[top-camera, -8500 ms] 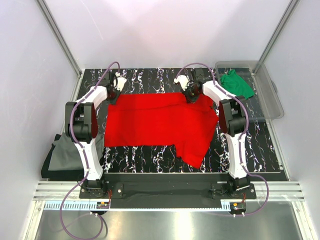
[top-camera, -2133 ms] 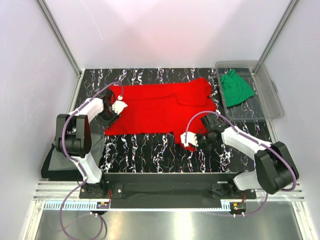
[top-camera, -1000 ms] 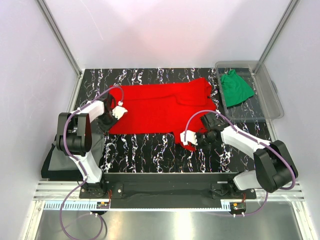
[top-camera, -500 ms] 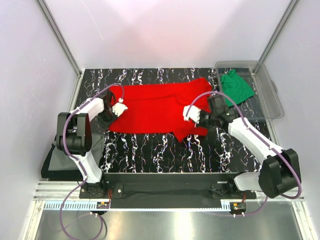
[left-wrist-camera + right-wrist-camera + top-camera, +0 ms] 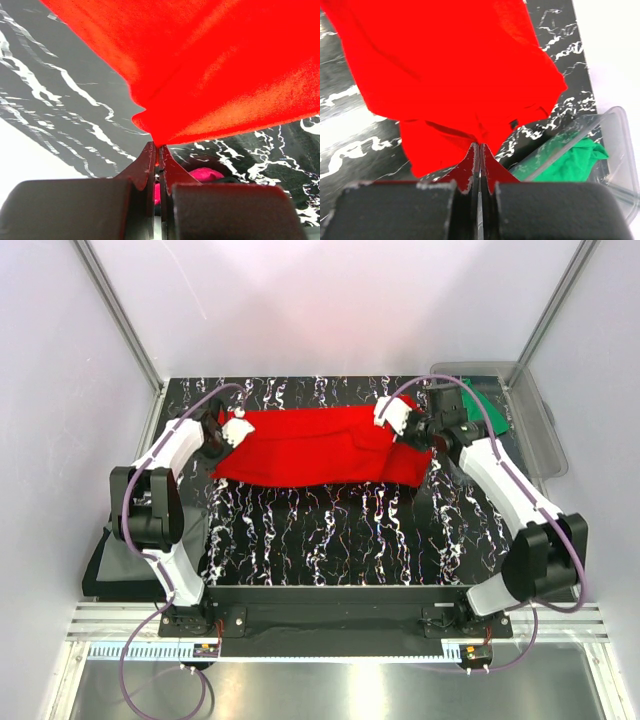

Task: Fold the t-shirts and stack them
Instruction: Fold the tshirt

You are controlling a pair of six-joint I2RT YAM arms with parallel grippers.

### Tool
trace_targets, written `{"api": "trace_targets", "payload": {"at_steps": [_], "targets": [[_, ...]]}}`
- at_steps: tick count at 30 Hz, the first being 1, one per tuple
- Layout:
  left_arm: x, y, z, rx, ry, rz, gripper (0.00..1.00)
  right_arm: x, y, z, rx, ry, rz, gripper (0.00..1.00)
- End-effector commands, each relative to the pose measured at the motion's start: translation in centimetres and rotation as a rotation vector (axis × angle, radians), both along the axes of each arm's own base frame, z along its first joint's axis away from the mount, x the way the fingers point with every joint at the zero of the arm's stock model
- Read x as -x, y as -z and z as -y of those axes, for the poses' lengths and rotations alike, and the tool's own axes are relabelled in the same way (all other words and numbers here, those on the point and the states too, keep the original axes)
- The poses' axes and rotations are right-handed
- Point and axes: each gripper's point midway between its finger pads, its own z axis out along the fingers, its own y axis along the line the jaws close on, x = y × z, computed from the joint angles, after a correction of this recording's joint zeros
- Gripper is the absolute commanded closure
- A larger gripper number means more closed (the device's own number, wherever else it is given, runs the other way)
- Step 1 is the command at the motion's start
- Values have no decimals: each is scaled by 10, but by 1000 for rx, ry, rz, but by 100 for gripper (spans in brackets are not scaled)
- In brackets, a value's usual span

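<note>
The red t-shirt lies folded into a long band across the far half of the marbled table. My left gripper is shut on its left end; in the left wrist view the cloth rises from the pinched fingertips. My right gripper is shut on its right end, and the right wrist view shows red cloth pinched at the tips. The green t-shirt lies in the bin, mostly hidden by the right arm; it shows in the right wrist view. The dark grey t-shirt lies on the table's near left corner.
The clear plastic bin stands at the far right corner, close to my right gripper; its rim shows in the right wrist view. The black marbled table is bounded by white walls and metal posts.
Both grippers have carried the shirt's near edge away toward the far side, folding it over itself into a narrower band. The right arm has swung from the near right to the bin's side.
</note>
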Motion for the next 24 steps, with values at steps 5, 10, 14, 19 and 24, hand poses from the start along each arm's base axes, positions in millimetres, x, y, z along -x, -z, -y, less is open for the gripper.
{"api": "trace_targets", "payload": {"at_steps": [5, 10, 14, 19, 24], "targets": [[-41, -23, -3, -9, -25, 89, 100, -47, -27, -1, -25, 72, 93, 100], [-64, -19, -5, -19, -56, 101, 100, -89, -21, 3, -27, 182, 132, 100], [-77, -16, -10, -28, -69, 103, 100, -115, -26, 3, -29, 205, 162, 100], [-96, -14, -12, -39, -85, 121, 100, -141, -12, 0, -26, 211, 153, 100], [-113, -8, -15, -50, -96, 128, 100, -169, -4, 3, -24, 242, 167, 100]]}}
